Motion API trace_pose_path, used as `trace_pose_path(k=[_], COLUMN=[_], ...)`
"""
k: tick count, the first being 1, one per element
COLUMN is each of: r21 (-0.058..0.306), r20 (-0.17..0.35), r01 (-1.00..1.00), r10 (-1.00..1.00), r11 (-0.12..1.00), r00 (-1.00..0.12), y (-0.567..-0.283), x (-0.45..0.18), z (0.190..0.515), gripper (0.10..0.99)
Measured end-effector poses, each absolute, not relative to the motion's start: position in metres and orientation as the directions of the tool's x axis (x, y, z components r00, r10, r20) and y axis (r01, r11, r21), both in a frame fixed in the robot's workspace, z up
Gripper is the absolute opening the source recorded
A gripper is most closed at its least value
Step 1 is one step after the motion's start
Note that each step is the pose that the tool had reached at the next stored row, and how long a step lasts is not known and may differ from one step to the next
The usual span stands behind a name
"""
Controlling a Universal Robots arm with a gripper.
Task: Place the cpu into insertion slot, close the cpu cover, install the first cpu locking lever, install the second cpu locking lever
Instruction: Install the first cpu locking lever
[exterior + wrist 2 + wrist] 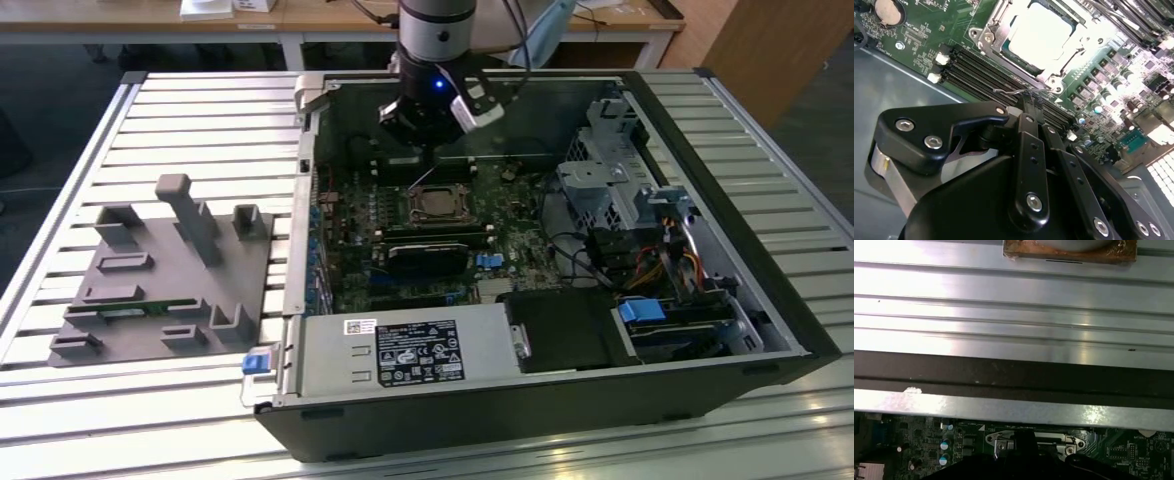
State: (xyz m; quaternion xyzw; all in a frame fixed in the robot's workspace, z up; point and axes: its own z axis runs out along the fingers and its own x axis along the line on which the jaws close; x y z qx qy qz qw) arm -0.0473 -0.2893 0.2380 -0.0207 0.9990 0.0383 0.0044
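Silver-topped cpu sits in the insertion slot on the green motherboard, the cpu cover closed around it.

Just beside the socket's edge, the gripper has its black fingers drawn together right by a thin wire locking lever, not holding it. In the exterior view the gripper hangs inside the open computer case, near the slot.

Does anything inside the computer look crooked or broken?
Nothing looks broken. The cpu lies flat and square in its socket with the cpu cover closed around it. One thin wire lever sticks out at the socket's edge, right at the claw tips, not tucked down yet.
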Motion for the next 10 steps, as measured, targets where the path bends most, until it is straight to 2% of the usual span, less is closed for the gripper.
trace_pose_path(k=[10], r21=[0.07], r20=[-0.009], r01=[-0.042], r10=[-0.041], r11=[0.997], r00=[-0.999], y=[-0.287], x=[-0.0408], z=[0.235], gripper=[0.106])
